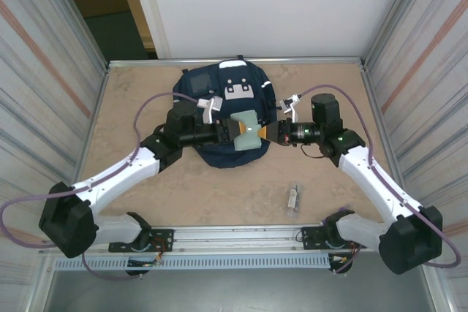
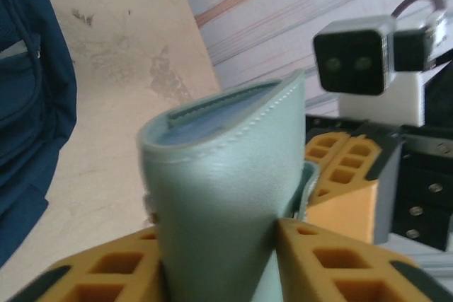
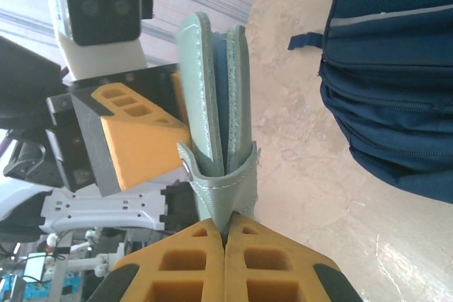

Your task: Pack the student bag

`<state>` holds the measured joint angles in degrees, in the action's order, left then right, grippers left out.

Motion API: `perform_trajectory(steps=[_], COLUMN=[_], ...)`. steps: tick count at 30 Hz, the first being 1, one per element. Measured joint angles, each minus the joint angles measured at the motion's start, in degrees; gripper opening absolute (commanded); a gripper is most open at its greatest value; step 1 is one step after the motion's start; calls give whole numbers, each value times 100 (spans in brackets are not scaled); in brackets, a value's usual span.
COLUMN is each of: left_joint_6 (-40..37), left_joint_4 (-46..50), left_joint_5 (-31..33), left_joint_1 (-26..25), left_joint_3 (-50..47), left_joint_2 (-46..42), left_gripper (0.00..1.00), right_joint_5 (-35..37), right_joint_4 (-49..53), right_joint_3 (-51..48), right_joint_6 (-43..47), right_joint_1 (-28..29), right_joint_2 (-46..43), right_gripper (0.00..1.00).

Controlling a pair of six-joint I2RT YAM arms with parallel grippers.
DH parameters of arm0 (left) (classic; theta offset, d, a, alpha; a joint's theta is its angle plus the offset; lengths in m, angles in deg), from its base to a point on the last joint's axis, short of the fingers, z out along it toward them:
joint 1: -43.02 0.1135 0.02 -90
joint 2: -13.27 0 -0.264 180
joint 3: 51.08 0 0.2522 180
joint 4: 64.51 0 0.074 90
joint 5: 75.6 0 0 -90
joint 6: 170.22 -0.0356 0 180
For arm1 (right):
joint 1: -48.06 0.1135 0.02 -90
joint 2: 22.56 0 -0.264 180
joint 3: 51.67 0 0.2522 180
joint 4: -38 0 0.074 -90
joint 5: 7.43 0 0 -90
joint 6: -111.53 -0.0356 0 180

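in the overhead view, the left gripper (image 1: 235,131) reached in from the left and was clenched on the near end of a pale green stitched leatherette case (image 1: 248,129). its own wrist camera showed the orange ribbed fingers (image 2: 106,274) pressed against both faces of the case (image 2: 219,167), whose lower end was cut off by the frame edge. the student bag (image 1: 227,82), a large navy-blue fabric backpack, lay flat on the beige tabletop (image 1: 146,93) at the middle of the far side, directly under and behind the case. both grippers hid its near part. its white patches and grey square panel carried marks too small to read, and the case bore no legible lettering. further right, the right gripper (image 1: 268,131) was pinched shut on the case's opposite end. its wrist view showed the orange fingers (image 3: 177,266) closed tight on the thin folded edge of the case (image 3: 216,104), with the bag (image 3: 396,90) lying beyond, cut off at the right. a small clear packet (image 1: 292,199) lay on the table nearer the right arm's base, its contents hard to make out.
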<state>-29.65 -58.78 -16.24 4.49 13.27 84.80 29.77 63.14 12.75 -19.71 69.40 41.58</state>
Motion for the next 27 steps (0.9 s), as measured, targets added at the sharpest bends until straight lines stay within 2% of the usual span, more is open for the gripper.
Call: perform_trajectory(steps=[1, 3, 7, 10, 13, 18, 22, 27], left_joint_6=[13, 11, -42, -44, -42, -33, 0, 26], left_joint_4=[-92, -168, -114, -59, -24, 173, 136, 76], left_joint_5=[0, 20, 39, 33, -68, -337, -529, -651], left_joint_1=[4, -2, -11, -11, 9, 33, 33, 103], left_joint_3=[-48, -127, -236, -251, -251, -249, -216, -199], left_joint_2=[-92, -315, -785, -1060, -1215, -1211, -1182, -1067], left_gripper=[16, 12, 9, 10, 12, 15, 16, 26], right_joint_5=[4, -37, -219, -369, -592, -977, -1008, -977], right_joint_4=[-31, -120, -444, -723, -1045, -1176, -1045, -1139], right_joint_3=[9, 9, 13, 9, 7, 179, 389, 404], right_joint_6=[-39, -85, -208, -201, -186, 42, 291, 225], right_joint_1=[9, 39, 103, 131, 205, 706, 968, 973], right_joint_2=[37, 68, 66, 66, 72, 238, 450, 566], right_gripper=[6, 24, 50, 59, 62, 59, 28, 10])
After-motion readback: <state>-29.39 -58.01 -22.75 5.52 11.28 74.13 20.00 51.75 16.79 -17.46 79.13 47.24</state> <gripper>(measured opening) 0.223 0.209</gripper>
